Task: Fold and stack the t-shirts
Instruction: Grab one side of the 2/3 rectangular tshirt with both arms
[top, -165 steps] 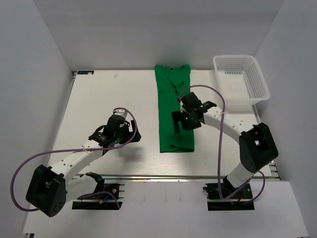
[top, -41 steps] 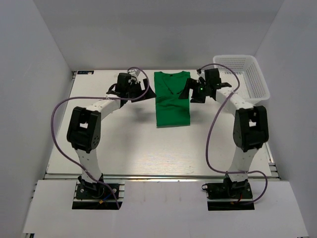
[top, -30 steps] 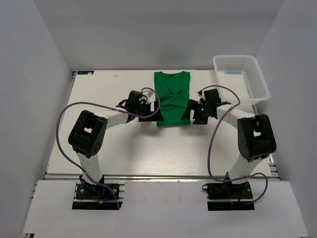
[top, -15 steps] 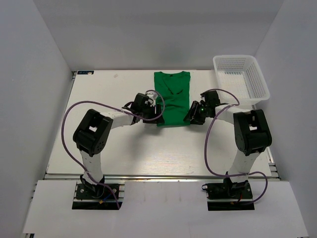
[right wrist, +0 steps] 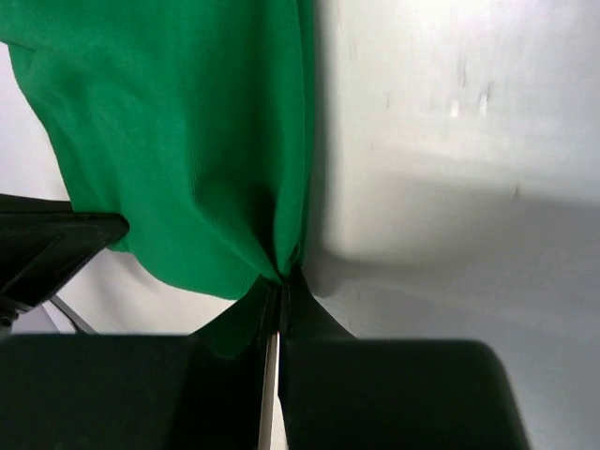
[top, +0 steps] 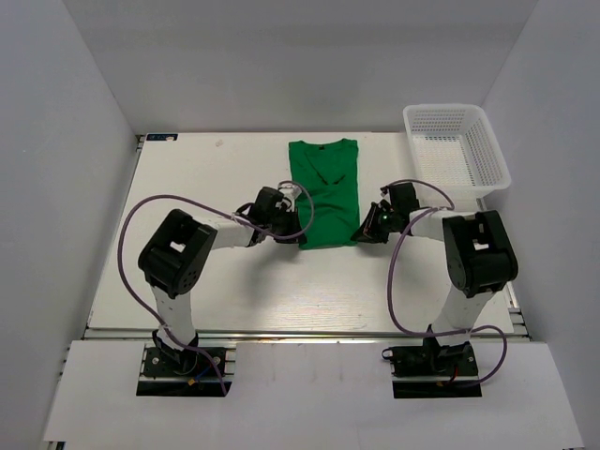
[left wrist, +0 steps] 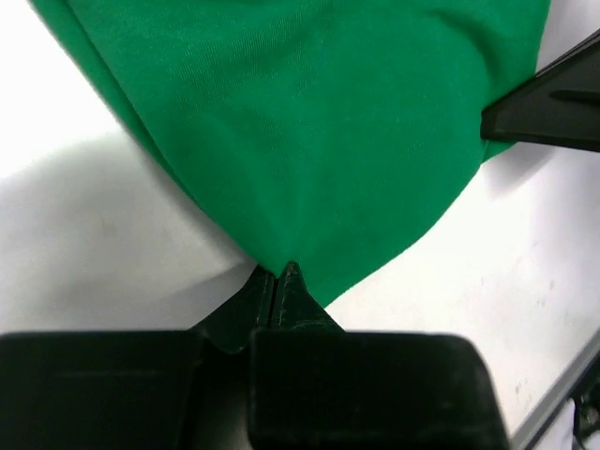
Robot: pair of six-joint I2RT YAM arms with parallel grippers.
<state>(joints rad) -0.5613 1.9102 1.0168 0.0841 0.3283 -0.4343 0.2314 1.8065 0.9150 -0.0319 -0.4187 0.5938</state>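
Observation:
A bright green t-shirt [top: 325, 192] lies folded into a narrow rectangle at the table's middle back, neck at the far end. My left gripper [top: 298, 232] is shut on its near left corner; the wrist view shows the cloth [left wrist: 309, 131] pinched at my left gripper's tips [left wrist: 279, 272]. On the near right corner my right gripper [top: 359, 232] is shut too, the fabric [right wrist: 187, 141] drawn to a point between the tips of that gripper [right wrist: 283, 279]. Both grippers sit low at the shirt's near edge.
A white mesh basket [top: 457, 147] stands at the back right corner of the table. Grey walls enclose the white table [top: 206, 281] on three sides. Purple cables loop off both arms.
Both grippers have come in from the shirt's sides to its near corners and closed on the fabric. The shirt's near edge has shifted slightly toward me.

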